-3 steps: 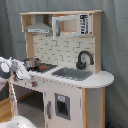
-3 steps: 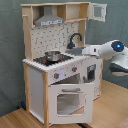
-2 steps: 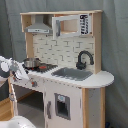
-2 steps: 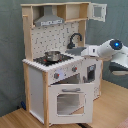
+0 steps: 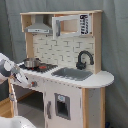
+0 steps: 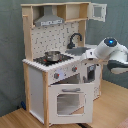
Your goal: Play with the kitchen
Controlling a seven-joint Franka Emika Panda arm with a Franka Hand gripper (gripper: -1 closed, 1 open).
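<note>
Robot arm beside the toy kitchen [image 5: 65, 75].

The kitchen stands on a wooden floor [image 6: 20, 119] before a grey curtain [image 5: 112, 45], a metal pot [image 6: 52, 55] on its hob. In the second exterior view the white arm [image 6: 107, 50] reaches its counter edge; whether the end effector is clenched or released cannot be told.

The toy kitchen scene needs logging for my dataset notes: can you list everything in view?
toy kitchen: one, white and light wood, centre in both exterior views
hood: one, grey, upper shelf
backsplash: one, white, dotted, behind the counter
pot: one, silver, on the stovetop
faucet: one, black, behind the sink
sink: one, grey, in the counter
oven door: one, white, windowed, lower front
knobs: two seen, above the oven door
arm: one, white, second exterior view's right
</note>
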